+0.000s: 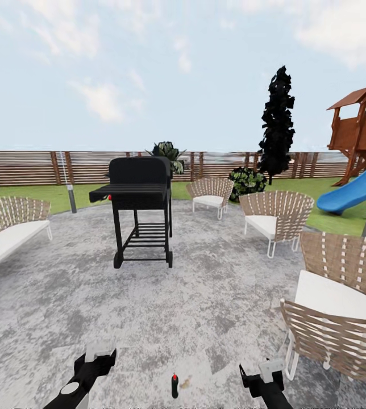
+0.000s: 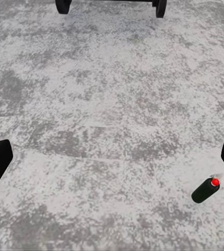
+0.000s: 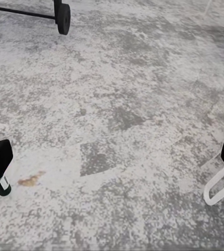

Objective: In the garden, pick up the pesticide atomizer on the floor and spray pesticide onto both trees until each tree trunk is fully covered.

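I am standing on a grey speckled paved patch (image 1: 194, 295) in the garden, and the first step, picking up the sprayer, is not yet done. The pesticide atomizer (image 1: 174, 386) is a small dark bottle with a red top, standing upright on the paving between my two arms, close in front of me. My left gripper (image 1: 100, 353) and my right gripper (image 1: 261, 372) both hang low above the ground, jaws spread wide and empty. From my left wrist the bottle (image 2: 205, 190) sits near one fingertip; from my right wrist a sliver of it (image 3: 4, 186) peeks past a fingertip. A black grill (image 1: 139, 207) and woven chairs (image 1: 274, 218) stand ahead. Next, I judge, one arm must lower and centre its jaws around the bottle.
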Controlling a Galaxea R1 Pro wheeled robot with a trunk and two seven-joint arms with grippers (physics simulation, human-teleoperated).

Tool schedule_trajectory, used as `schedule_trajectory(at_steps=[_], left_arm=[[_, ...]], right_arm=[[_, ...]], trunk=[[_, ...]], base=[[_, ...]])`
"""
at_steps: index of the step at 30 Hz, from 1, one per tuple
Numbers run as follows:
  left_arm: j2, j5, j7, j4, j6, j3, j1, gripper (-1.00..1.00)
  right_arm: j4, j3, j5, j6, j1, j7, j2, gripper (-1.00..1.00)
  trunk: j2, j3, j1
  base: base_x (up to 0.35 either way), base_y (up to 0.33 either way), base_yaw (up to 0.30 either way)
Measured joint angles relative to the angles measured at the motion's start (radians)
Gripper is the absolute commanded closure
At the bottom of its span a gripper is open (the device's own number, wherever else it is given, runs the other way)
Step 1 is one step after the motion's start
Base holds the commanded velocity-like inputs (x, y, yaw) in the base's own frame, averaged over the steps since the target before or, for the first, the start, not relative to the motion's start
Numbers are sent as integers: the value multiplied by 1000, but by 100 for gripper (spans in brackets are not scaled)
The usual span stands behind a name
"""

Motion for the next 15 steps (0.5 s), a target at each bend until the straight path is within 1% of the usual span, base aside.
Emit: schedule_trajectory(at_steps=[15], left_arm=[[1, 0, 0, 0, 0, 0, 0, -100]], right_arm=[[0, -1, 0, 1, 0, 3, 0, -100]], trunk=[[-105, -70, 58]], base=[[0, 0, 0]])
